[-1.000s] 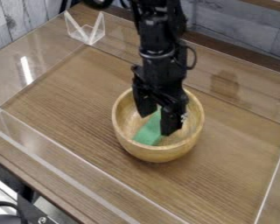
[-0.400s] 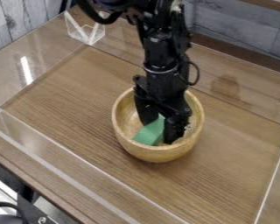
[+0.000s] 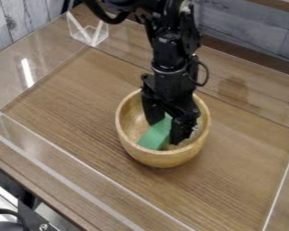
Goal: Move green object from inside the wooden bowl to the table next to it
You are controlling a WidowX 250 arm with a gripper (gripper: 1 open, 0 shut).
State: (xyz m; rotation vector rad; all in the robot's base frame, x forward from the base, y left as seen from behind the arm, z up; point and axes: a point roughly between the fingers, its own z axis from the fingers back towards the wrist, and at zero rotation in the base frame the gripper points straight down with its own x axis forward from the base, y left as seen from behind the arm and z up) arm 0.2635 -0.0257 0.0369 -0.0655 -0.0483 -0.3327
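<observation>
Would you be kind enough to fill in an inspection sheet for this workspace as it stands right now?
Surface: brown wood-grain table, bordered by low clear acrylic walls.
Job's things: wooden bowl upright on the table; green object inside it, leaning against the inner wall, not yet moved out.
Clutter: a small clear angular piece near the far wall; what it is cannot be told.
Grippers: gripper pointing down into the bowl, jaws open on either side of the green object's upper end; contact cannot be told.
Cables: dark cables looping along the upper arm.
Surroundings: pale plank wall behind the table.
</observation>
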